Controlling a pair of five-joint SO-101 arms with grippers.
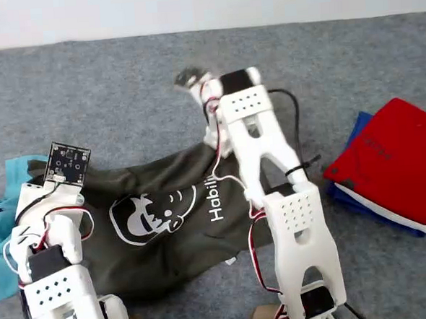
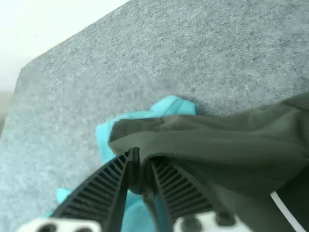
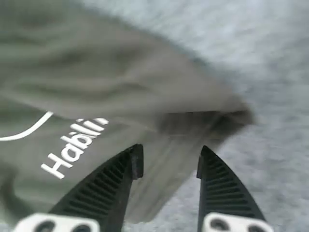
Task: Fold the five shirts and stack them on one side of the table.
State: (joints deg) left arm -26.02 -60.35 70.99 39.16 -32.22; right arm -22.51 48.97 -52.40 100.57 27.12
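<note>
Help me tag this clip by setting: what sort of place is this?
Likely a robotics test bench, not a home: a grey felt-covered table, two white robot arms side by side, and a dark green shirt plus a stack of folded shirts.

Rough, fuzzy grey felt on the table cover [image 1: 122, 85], and the olive shirt [image 1: 151, 207] at lower middle is soft matt cloth with a smooth white print. Arm shells [image 1: 296, 219] are smooth white plastic; the left gripper [image 2: 141, 158] is ribbed matt black plastic.
</note>
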